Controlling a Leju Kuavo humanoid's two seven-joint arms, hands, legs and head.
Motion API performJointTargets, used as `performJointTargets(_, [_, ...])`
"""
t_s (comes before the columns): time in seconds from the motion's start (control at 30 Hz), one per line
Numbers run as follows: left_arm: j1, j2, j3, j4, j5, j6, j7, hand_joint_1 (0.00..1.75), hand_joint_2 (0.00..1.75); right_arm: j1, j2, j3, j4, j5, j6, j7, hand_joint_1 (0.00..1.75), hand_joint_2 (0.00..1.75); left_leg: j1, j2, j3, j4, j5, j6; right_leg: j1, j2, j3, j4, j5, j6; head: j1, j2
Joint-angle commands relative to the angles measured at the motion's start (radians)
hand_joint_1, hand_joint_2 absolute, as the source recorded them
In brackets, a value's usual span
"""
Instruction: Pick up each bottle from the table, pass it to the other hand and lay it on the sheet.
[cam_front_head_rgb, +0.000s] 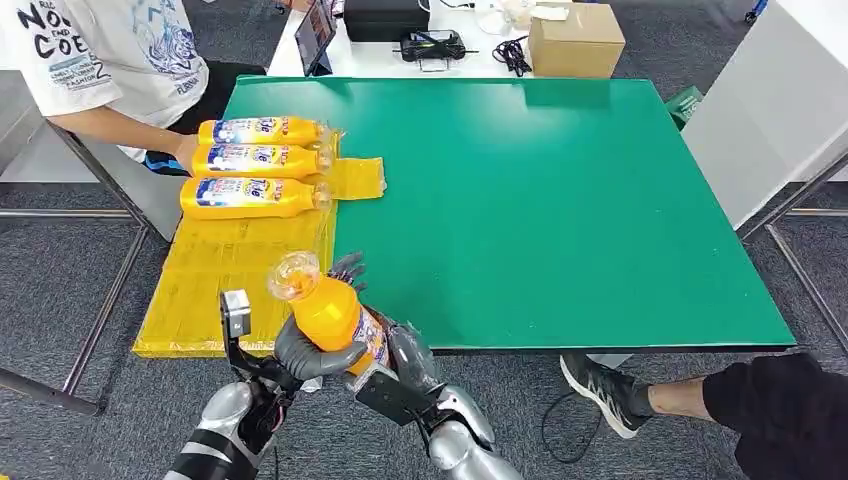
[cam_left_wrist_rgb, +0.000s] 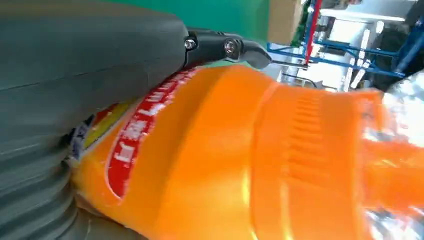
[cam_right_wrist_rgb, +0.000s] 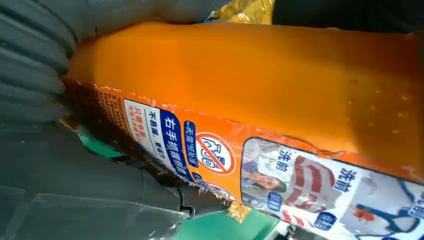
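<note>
Both hands meet on one orange bottle (cam_front_head_rgb: 332, 315) at the near edge of the table, just off the corner of the yellow sheet (cam_front_head_rgb: 215, 275). From the head view the left hand (cam_front_head_rgb: 305, 357) wraps its thick grey thumb and fingers around the lower body of the bottle, while the right hand (cam_front_head_rgb: 400, 350) presses against the labelled side, its dark fingertips showing past the bottle's far shoulder. Whether the right hand bears any of the weight cannot be told. That bottle stands tilted, with its clear cap (cam_front_head_rgb: 293, 272) toward the sheet; the contents cannot be seen through the opaque orange wall. Close up, the left wrist view has the orange body (cam_left_wrist_rgb: 240, 160) with a red label under the grey thumb, its neck end blurred. In the right wrist view the printed label (cam_right_wrist_rgb: 280, 175) is partly covered by grey fingers and cut off at the frame edge. Farther out, three more orange bottles (cam_front_head_rgb: 255, 160) lie side by side on the far end of the sheet, caps pointing toward the green table (cam_front_head_rgb: 560, 200). A seated person's hand (cam_front_head_rgb: 186, 152) touches the base of that row. Beyond the table are a cardboard box (cam_front_head_rgb: 575, 38) and dark cables (cam_front_head_rgb: 512, 52), and a shoe (cam_front_head_rgb: 600, 390) shows at the near right.
</note>
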Motion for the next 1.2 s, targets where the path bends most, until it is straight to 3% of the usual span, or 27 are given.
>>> performJointTargets(0.03, [-0.036, 0.020, -0.041, 0.048, 0.015, -0.020, 0.008, 0.00, 1.75, -0.056, -0.006, 0.065, 0.128, 0.007, 0.014, 0.012, 1.75, 1.75, 0.001, 0.001, 0.008, -0.001, -0.003, -0.001, 0.001, 0.001, 0.008, -0.001, -0.002, -0.002, 0.000, 0.000])
performJointTargets(0.13, [-0.035, 0.020, -0.039, 0.047, 0.017, -0.021, 0.008, 0.00, 1.75, -0.056, -0.006, 0.064, 0.128, 0.006, 0.014, 0.012, 1.75, 1.75, 0.000, 0.000, 0.003, -0.001, -0.001, -0.001, 0.000, 0.000, 0.003, -0.001, -0.001, -0.001, 0.000, 0.000])
performJointTargets(0.2, [-0.035, 0.020, -0.039, 0.047, 0.017, -0.021, 0.008, 0.00, 1.75, -0.056, -0.006, 0.064, 0.128, 0.006, 0.014, 0.012, 1.75, 1.75, 0.001, 0.001, 0.009, -0.001, -0.003, -0.002, 0.001, 0.001, 0.009, -0.001, -0.003, -0.003, 0.000, 0.000])
performJointTargets(0.23, [-0.030, 0.016, -0.031, 0.044, 0.029, -0.026, 0.009, 1.36, 1.75, -0.055, -0.006, 0.062, 0.126, 0.004, 0.012, 0.014, 1.75, 1.75, 0.000, 0.001, 0.004, -0.001, -0.001, -0.001, 0.000, 0.000, 0.004, -0.001, -0.001, -0.001, 0.000, 0.000])
performJointTargets(0.27, [-0.029, 0.015, -0.030, 0.042, 0.032, -0.027, 0.010, 1.75, 1.75, -0.056, -0.006, 0.062, 0.127, 0.004, 0.012, 0.015, 1.75, 1.75, 0.001, 0.001, 0.007, -0.001, -0.002, -0.001, 0.001, 0.001, 0.006, -0.001, -0.002, -0.002, 0.000, 0.000])
performJointTargets(0.4, [-0.022, 0.008, -0.019, 0.036, 0.047, -0.033, 0.014, 1.75, 1.75, -0.058, -0.004, 0.062, 0.131, 0.004, 0.012, 0.018, 1.75, 1.75, 0.000, 0.001, 0.004, -0.001, -0.002, -0.001, 0.000, 0.000, 0.004, -0.001, -0.001, -0.001, 0.000, 0.000])
performJointTargets(0.53, [-0.022, 0.010, -0.024, 0.035, 0.049, -0.041, 0.023, 1.75, 1.75, -0.059, -0.005, 0.059, 0.129, 0.004, 0.012, 0.020, 1.75, 1.75, 0.001, 0.003, 0.017, -0.001, -0.007, -0.002, 0.002, 0.003, 0.016, -0.001, -0.006, -0.005, 0.000, 0.000])
performJointTargets(0.57, [-0.023, 0.009, -0.029, 0.036, 0.047, -0.043, 0.025, 1.75, 1.75, -0.059, -0.005, 0.058, 0.129, 0.004, 0.011, 0.020, 1.75, 1.75, 0.000, 0.000, 0.005, -0.001, -0.002, -0.001, 0.000, 0.000, 0.005, -0.001, -0.002, -0.001, 0.000, 0.000])
performJointTargets(0.8, [-0.025, 0.011, -0.031, 0.040, 0.044, -0.038, 0.023, 1.75, 1.75, -0.062, -0.004, 0.049, 0.125, 0.004, -0.005, 0.023, 1.75, 1.75, 0.000, 0.000, 0.004, -0.001, -0.001, -0.001, 0.000, 0.000, 0.004, -0.001, -0.001, -0.001, 0.000, 0.000])
performJointTargets(0.87, [-0.026, 0.011, -0.023, 0.038, 0.043, -0.027, 0.023, 1.75, 1.75, -0.062, -0.004, 0.036, 0.115, 0.002, -0.025, 0.029, 1.36, 1.75, 0.000, 0.000, 0.004, -0.001, -0.001, -0.001, 0.000, 0.000, 0.004, -0.001, -0.001, -0.001, 0.000, 0.000])
performJointTargets(0.9, [-0.028, 0.013, -0.022, 0.038, 0.043, -0.027, 0.023, 1.75, 1.75, -0.064, -0.003, 0.036, 0.113, 0.002, -0.024, 0.029, 1.36, 1.75, 0.000, 0.000, 0.006, 0.000, -0.002, -0.001, 0.000, 0.000, 0.006, 0.000, -0.003, -0.002, 0.000, 0.000])
performJointTargets(0.93, [-0.027, 0.013, -0.018, 0.036, 0.043, -0.024, 0.024, 1.75, 1.75, -0.062, -0.005, 0.032, 0.106, 0.004, -0.033, 0.035, 0.30, 1.75, 0.000, 0.000, 0.004, 0.000, -0.002, -0.001, 0.000, 0.000, 0.004, 0.000, -0.002, -0.002, 0.000, 0.000])
performJointTargets(0.97, [-0.022, 0.011, -0.007, 0.029, 0.043, -0.012, 0.024, 1.75, 1.75, -0.058, -0.002, 0.022, 0.096, 0.009, -0.055, 0.050, 0.00, 1.75, 0.001, 0.001, 0.007, -0.001, -0.003, -0.001, 0.001, 0.000, 0.007, -0.001, -0.003, -0.002, 0.000, 0.000])
performJointTargets(1.0, [-0.020, 0.013, 0.001, 0.021, 0.038, -0.002, 0.025, 1.75, 1.75, -0.060, -0.002, 0.013, 0.083, 0.013, -0.069, 0.065, 0.00, 1.75, 0.000, 0.000, 0.005, -0.001, -0.002, -0.001, 0.000, 0.000, 0.005, -0.001, -0.002, -0.002, 0.000, 0.000])
performJointTargets(1.03, [-0.020, 0.016, 0.009, 0.015, 0.035, 0.006, 0.025, 1.75, 1.75, -0.063, -0.003, 0.003, 0.069, 0.011, -0.081, 0.074, 0.00, 0.00, 0.001, 0.001, 0.008, -0.001, -0.003, -0.001, 0.001, 0.001, 0.007, -0.001, -0.003, -0.002, 0.000, 0.000])
performJointTargets(1.2, [-0.024, 0.014, 0.062, -0.003, 0.019, 0.054, 0.042, 1.75, 1.75, -0.057, -0.023, -0.032, -0.033, 0.001, -0.079, 0.106, 0.00, 0.00, 0.001, 0.002, 0.005, 0.001, -0.002, -0.001, 0.001, 0.001, 0.004, 0.001, -0.002, -0.002, 0.000, 0.000])
